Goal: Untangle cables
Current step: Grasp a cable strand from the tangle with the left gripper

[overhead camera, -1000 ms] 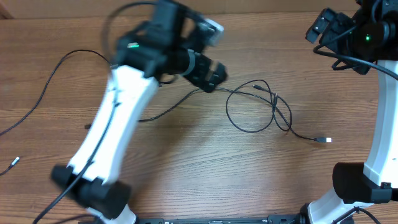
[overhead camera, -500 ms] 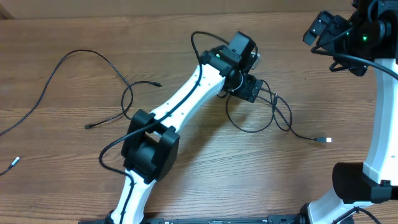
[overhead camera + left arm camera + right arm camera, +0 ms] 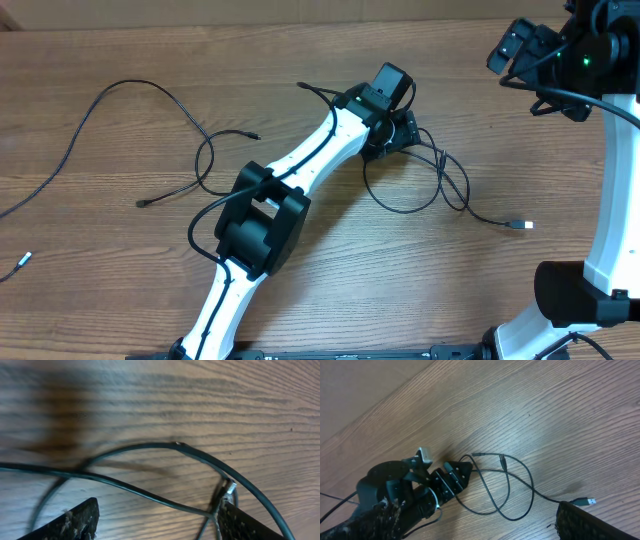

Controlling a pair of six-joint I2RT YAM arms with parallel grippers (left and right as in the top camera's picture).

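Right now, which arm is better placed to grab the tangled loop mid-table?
Left. The left tool hangs right over the cable loop, strands between its open jaws. The right tool sits off toward the far edge, well away.

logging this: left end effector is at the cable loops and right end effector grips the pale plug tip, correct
No. The right end effector grips nothing: the overhead view shows it well away from the pale plug tip, which lies free on the table. The left end effector is at the cable loops.
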